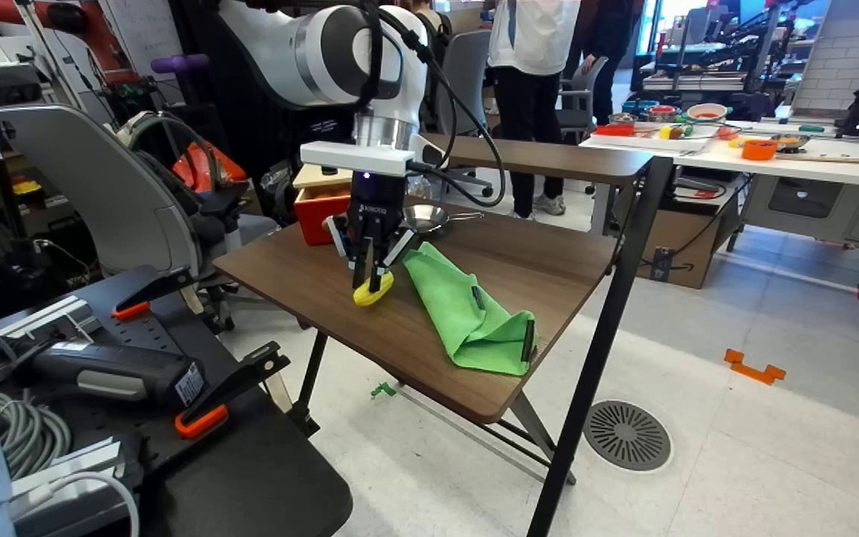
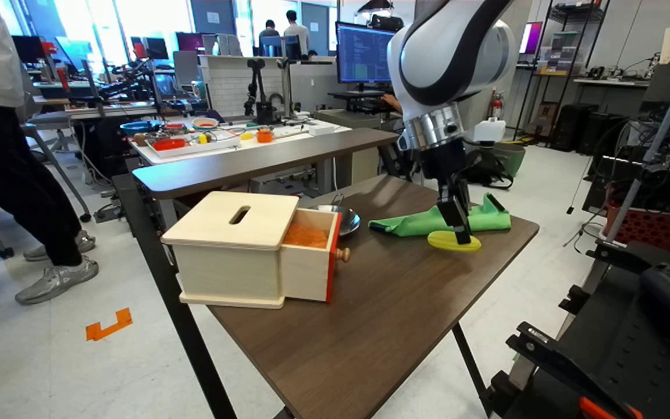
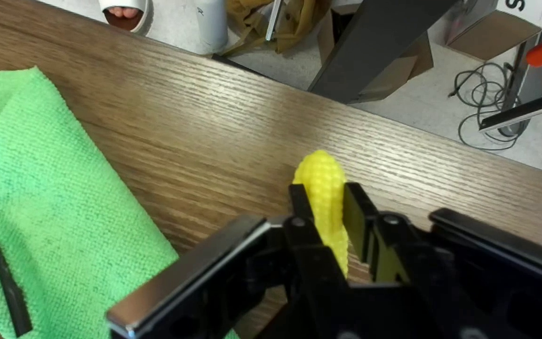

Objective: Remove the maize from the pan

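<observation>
The maize is a bright-yellow toy corn cob (image 1: 364, 296), also seen in an exterior view (image 2: 441, 240) and in the wrist view (image 3: 322, 172). My gripper (image 1: 367, 280) points down over the table, with its fingers on both sides of the maize. In the wrist view the fingers (image 3: 323, 190) press on the cob's sides, and its rounded end sticks out past the tips. I cannot tell whether the maize touches the tabletop. The small shiny metallic pan (image 1: 425, 216) stands apart, farther back beside the box, and shows in an exterior view (image 2: 348, 220). It is out of the wrist view.
A green cloth (image 1: 459, 313) with black strips lies crumpled beside the maize, also in the wrist view (image 3: 73, 202). A wooden box (image 2: 227, 267) with its red-fronted drawer pulled open stands near the pan. The brown table (image 2: 364, 326) has a raised shelf (image 2: 265, 160).
</observation>
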Available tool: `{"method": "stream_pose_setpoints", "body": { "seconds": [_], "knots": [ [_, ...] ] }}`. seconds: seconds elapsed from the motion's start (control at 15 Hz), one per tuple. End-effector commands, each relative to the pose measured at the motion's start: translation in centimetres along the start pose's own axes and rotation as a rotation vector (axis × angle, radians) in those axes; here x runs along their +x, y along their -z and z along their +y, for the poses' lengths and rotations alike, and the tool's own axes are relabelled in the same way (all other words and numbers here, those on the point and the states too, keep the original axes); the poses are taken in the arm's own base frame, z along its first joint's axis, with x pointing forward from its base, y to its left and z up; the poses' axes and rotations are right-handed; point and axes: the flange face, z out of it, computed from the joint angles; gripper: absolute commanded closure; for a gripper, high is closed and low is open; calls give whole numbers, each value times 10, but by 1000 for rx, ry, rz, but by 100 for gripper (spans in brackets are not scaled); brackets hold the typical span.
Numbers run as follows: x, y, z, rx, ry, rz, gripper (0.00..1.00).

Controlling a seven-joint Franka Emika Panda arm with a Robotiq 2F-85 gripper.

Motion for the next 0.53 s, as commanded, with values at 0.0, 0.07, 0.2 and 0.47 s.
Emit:
{"method": "stream_pose_setpoints", "body": {
  "seconds": [0.0, 0.07, 0.2, 0.47],
  "knots": [
    [4, 1, 1, -5, -19, 18, 50],
    [4, 6, 2, -6, -19, 33, 43],
    [1, 19, 2, -3, -24, 58, 29],
    [-17, 69, -1, 15, -44, 144, 1]
  ]
}}
